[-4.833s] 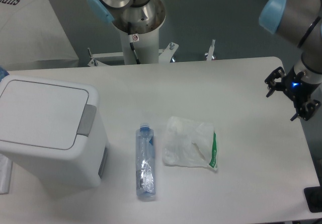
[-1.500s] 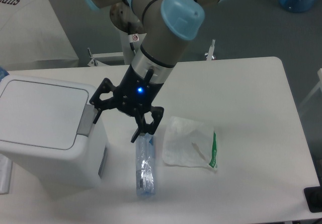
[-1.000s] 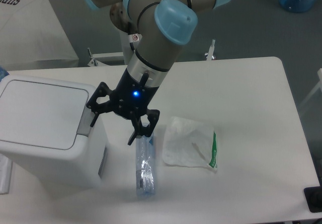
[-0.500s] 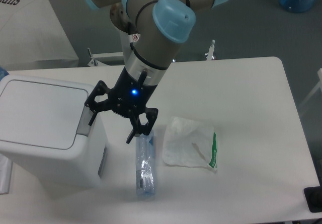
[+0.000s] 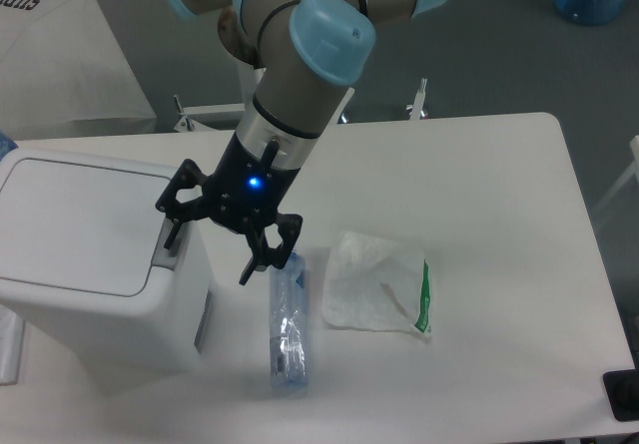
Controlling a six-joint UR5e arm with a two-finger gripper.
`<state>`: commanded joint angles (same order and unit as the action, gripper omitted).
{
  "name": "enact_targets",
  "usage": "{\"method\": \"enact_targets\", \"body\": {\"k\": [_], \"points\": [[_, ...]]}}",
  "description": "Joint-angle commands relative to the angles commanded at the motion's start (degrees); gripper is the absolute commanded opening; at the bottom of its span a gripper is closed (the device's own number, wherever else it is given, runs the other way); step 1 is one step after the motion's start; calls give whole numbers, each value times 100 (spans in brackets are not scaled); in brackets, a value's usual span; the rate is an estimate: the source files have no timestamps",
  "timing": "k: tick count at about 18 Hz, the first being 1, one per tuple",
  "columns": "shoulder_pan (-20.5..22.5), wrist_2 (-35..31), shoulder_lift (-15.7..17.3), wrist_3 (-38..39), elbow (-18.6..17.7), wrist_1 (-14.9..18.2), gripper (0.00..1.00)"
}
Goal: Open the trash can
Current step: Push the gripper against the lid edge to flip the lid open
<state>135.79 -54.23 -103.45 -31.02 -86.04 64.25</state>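
The trash can (image 5: 90,254) is a big white boxy bin at the left of the table, its flat lid lying closed. Its grey push tab (image 5: 172,247) sits on the right edge of the lid, partly covered by one finger. My gripper (image 5: 208,259) hangs at that edge, open, fingers spread wide. The left finger (image 5: 172,226) is over the tab; whether it touches I cannot tell. The right finger (image 5: 252,264) points down beside the bin, above the bottle's cap. Nothing is held.
A crushed clear plastic bottle (image 5: 287,324) lies lengthwise just right of the bin. A white plastic bag with green trim (image 5: 377,284) lies to its right. The arm's base column (image 5: 270,75) stands behind the table. A white box (image 5: 60,55) is at back left.
The gripper swung in from the far right of the table and has kept sliding left over the last second; its left finger now sits over the push tab. Lid unchanged.
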Motion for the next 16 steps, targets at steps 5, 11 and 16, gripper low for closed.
{"method": "enact_targets", "body": {"k": [5,11,16], "points": [[9,-26,-18,0,-26,-53,100],[9,-18,17,17,-18,-44,100],[105,-26,105,-9,114,-44,100]]}}
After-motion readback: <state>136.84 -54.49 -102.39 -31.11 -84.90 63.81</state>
